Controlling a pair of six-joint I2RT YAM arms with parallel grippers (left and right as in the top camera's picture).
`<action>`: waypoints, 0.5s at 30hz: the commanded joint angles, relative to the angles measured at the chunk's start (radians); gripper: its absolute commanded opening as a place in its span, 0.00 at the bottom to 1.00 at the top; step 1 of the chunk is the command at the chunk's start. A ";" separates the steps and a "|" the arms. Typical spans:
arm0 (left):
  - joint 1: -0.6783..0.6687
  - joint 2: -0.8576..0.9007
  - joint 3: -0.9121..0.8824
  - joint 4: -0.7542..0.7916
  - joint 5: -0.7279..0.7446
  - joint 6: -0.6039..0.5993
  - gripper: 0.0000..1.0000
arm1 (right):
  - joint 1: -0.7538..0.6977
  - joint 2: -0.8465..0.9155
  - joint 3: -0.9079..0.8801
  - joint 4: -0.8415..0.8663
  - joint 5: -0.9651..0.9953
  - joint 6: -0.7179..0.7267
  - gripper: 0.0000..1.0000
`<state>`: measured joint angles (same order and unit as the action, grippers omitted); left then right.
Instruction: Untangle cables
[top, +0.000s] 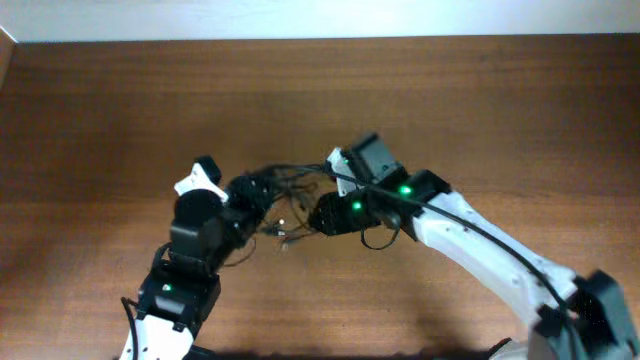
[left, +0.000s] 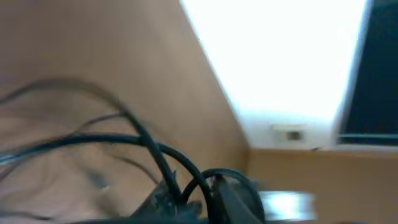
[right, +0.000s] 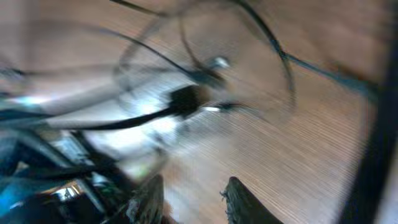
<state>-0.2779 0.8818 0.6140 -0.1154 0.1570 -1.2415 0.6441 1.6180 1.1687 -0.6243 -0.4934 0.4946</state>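
Cables (top: 285, 190): thin, black, round in section, limp. Tangled in loose loops and arcs at mid-table, slung between the two claws. Exact strand count not possible, overlapping and blurred. At least four strands separable in the left wrist view, arching over and converging low in the frame. Small pale tips (top: 284, 228), two or so, lying on the wood just below the knot. One stubby black plug (right: 185, 99) with a short metal pin, near the right wrist camera. A second, silvery end (right: 217, 62) just above it.

Table (top: 100, 120): brown wood, fine straight grain, matt.

Arms: two. Black blocky wrists, smooth white shells on the links. Three green lamps (top: 405, 190) lit, all on the right arm. Thicker black lead (top: 490, 240) along the right arm's white link, apart from the tangle.

Left gripper (top: 245, 198): buried in the left edge of the tangle. One dark finger (left: 233, 198) low in its own camera, cords crossing right beside it. Slightly open; hold: cannot tell.

Right gripper (top: 312, 212): at the right edge of the tangle, facing the left one across it. Two dark fingers (right: 245, 202) parted, bare wood in the gap, nothing pinched. Cords beyond the tips.

In the way: motion blur in both wrist views. Bright white patch (left: 286, 56) washing out the upper left wrist view. Knot's ends covered from overhead by the claws' own bodies.
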 joint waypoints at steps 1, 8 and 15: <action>0.061 -0.030 0.019 0.142 -0.032 -0.049 0.23 | -0.005 0.098 -0.006 -0.045 0.107 0.010 0.29; 0.343 -0.064 0.019 0.094 -0.076 -0.045 0.27 | -0.180 0.104 -0.006 -0.187 0.360 0.049 0.25; 0.279 0.032 0.019 -0.334 0.187 0.151 0.99 | -0.239 0.103 -0.006 -0.086 0.190 -0.094 0.47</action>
<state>0.0444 0.8543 0.6369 -0.3805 0.2302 -1.1397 0.4019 1.7218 1.1610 -0.7223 -0.2779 0.4225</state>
